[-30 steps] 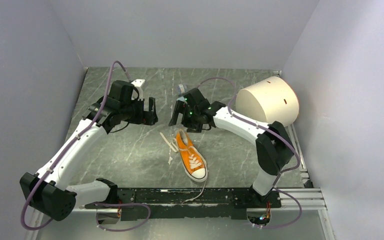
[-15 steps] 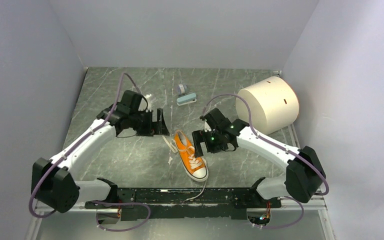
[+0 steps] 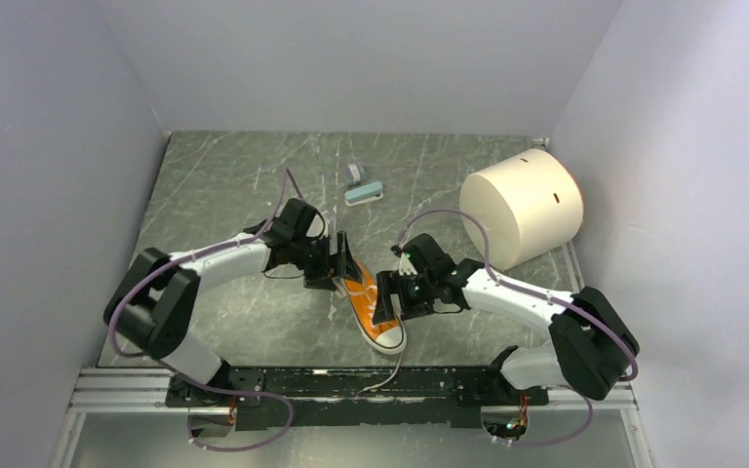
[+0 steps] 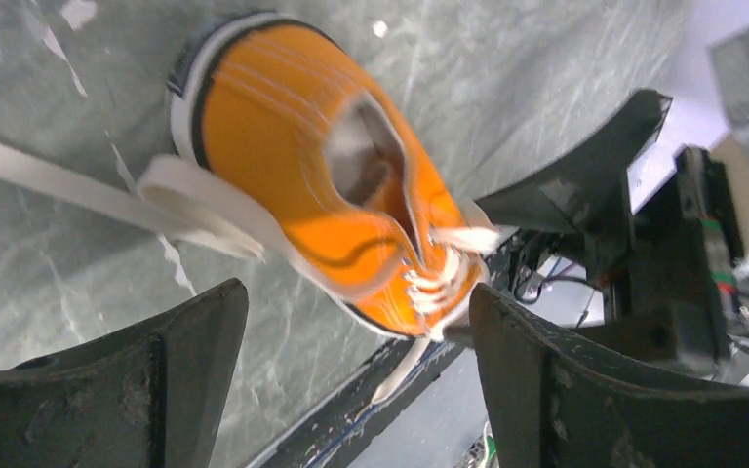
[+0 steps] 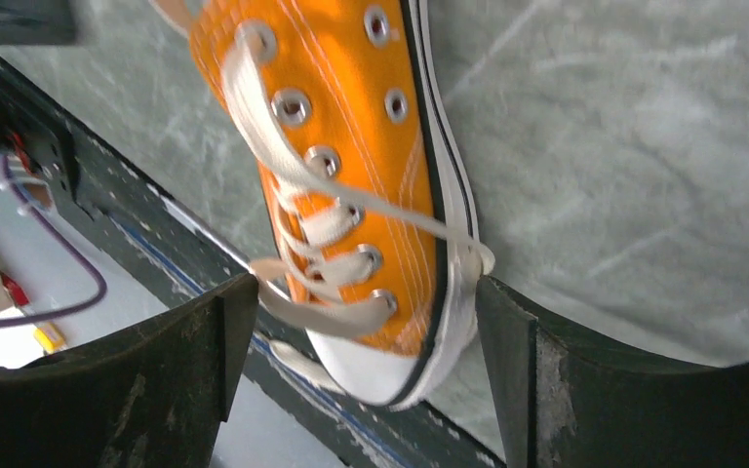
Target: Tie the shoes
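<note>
Just one orange sneaker (image 3: 378,330) lies between left tool (image 3: 341,265) and right tool (image 3: 386,300).

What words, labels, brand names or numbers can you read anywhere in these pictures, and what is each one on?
No text can be read anywhere.
The orange sneaker shows no brand mark or label on the sides in view.
The cream cylinder bears only a short dark slot, no writing.
The small blue-grey items beyond the sneaker are too small to tell whether they carry any print.
</note>
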{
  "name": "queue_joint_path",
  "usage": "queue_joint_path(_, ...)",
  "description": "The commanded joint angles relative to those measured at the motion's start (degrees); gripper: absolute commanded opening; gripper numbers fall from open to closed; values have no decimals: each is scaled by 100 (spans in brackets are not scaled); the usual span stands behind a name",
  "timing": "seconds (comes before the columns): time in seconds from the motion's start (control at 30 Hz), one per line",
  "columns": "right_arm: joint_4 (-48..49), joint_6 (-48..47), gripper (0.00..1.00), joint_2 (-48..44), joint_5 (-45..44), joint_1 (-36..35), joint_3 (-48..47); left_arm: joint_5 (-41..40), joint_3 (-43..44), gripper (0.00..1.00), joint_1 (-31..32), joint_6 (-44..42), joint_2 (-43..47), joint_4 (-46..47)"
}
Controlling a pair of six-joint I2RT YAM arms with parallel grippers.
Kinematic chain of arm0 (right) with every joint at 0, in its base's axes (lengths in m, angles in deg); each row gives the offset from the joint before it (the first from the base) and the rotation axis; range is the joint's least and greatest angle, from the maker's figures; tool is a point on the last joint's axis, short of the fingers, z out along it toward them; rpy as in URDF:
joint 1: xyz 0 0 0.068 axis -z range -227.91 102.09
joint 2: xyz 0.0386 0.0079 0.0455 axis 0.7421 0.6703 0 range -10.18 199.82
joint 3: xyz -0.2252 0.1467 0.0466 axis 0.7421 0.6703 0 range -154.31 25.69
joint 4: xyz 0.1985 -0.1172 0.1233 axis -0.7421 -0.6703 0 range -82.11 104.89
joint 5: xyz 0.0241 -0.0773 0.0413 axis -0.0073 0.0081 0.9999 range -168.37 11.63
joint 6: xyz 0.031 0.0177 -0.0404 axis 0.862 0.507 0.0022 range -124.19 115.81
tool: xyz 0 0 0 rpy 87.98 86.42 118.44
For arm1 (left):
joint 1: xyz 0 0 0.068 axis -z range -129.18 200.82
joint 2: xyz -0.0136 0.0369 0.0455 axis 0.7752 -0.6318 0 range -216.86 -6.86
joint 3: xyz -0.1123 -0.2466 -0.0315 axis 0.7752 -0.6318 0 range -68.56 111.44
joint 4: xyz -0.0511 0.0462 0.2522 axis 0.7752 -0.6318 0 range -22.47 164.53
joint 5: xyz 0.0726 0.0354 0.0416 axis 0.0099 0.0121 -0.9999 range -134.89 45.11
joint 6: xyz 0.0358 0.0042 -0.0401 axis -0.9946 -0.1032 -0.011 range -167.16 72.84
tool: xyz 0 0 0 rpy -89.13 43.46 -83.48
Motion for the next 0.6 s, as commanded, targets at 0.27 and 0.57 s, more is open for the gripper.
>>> queue_joint_path(0.27, 3407, 1155, 88, 1008, 810, -71, -155, 375, 2128, 92, 15, 279, -2335, 1148)
queue_joint_path(0.57, 1366, 62, 100, 1137, 109, 151, -1315, -174, 3226, 94, -1201, -784, -2175, -510)
